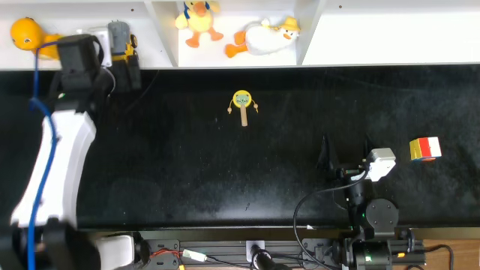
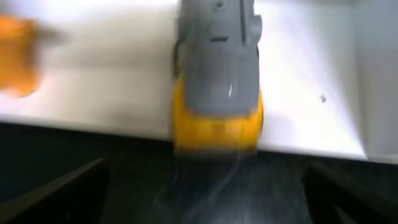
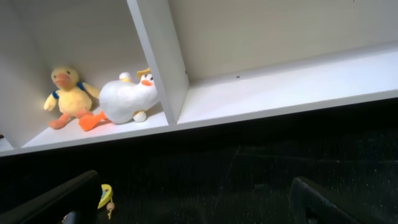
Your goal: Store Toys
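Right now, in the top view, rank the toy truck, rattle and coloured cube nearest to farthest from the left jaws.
1. Toy truck, at the edge of the left shelf bay.
2. Rattle, mid-table.
3. Coloured cube, far right of the table.

A black surface (image 1: 187,165) spreads wide, faintly scuffed and dusty. Along its near edge runs a dark rail (image 1: 225,241) with loose cables (image 1: 196,256) tangled beneath it, and wooden floor (image 1: 459,253) shows at one corner
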You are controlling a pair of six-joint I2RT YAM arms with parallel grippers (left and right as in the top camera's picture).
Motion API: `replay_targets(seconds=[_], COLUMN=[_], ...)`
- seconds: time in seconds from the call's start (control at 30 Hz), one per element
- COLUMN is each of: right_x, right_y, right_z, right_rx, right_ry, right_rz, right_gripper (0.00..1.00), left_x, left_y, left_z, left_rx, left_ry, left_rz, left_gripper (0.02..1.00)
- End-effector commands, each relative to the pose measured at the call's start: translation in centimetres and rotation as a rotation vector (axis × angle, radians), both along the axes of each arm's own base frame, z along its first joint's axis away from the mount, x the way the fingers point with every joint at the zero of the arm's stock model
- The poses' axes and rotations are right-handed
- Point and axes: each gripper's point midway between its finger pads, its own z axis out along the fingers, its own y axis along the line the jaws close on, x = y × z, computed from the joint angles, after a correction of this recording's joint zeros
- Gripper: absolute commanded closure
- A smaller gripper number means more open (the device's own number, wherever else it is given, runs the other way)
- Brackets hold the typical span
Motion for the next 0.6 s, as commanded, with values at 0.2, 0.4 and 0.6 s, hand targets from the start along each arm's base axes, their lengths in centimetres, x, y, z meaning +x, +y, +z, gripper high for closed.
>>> replay_targets(seconds=[0.2,0.4,0.6], right_x=[0.0,0.0,0.0], right_y=[0.0,0.0,0.0], right_z=[-0.3,-0.3,-0.3], right_rx=[0.003,0.003,0.003], right_ry=[-0.003,-0.003,-0.003], right_rz=[-0.003,-0.003,-0.003], right_gripper=[0.005,0.005,0.007], left_x=[-7.8,-12.5,-16.4], left_y=[-0.1,-2.5,-3.5], left_z=[5.0,5.6,5.2], left_rx=[0.0,0.001,-0.002], left_ry=[0.012,-0.005,0.012], left_rz=[0.063,-0.008,-0.041], left_gripper=[0.023,0.02,0.02])
